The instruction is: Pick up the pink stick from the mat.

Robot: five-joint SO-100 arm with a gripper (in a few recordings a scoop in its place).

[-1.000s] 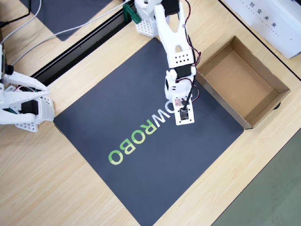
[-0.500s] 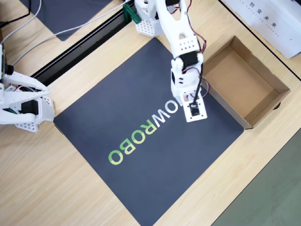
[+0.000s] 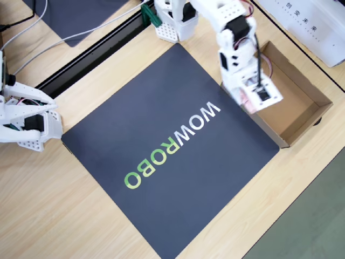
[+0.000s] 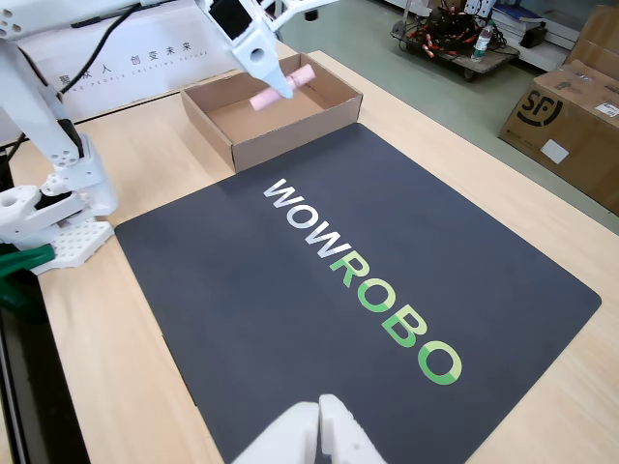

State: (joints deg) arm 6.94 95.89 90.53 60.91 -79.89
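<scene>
Gripping thin pink stick (image 4: 282, 87), cardboard box (image 4: 228, 137)

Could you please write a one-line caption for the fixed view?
White robot arm holds the pink stick in its gripper above the open cardboard box beside the lettered mat.

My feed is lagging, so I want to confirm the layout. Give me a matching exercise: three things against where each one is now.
Things:
1. small pale pink stick
2. open brown cardboard box
3. dark navy lettered mat

Places:
A. flat on the wooden table, nothing on it
B. beside the mat's edge
C. held in the jaws above the box

Pairs: 1-C, 2-B, 3-A
</scene>
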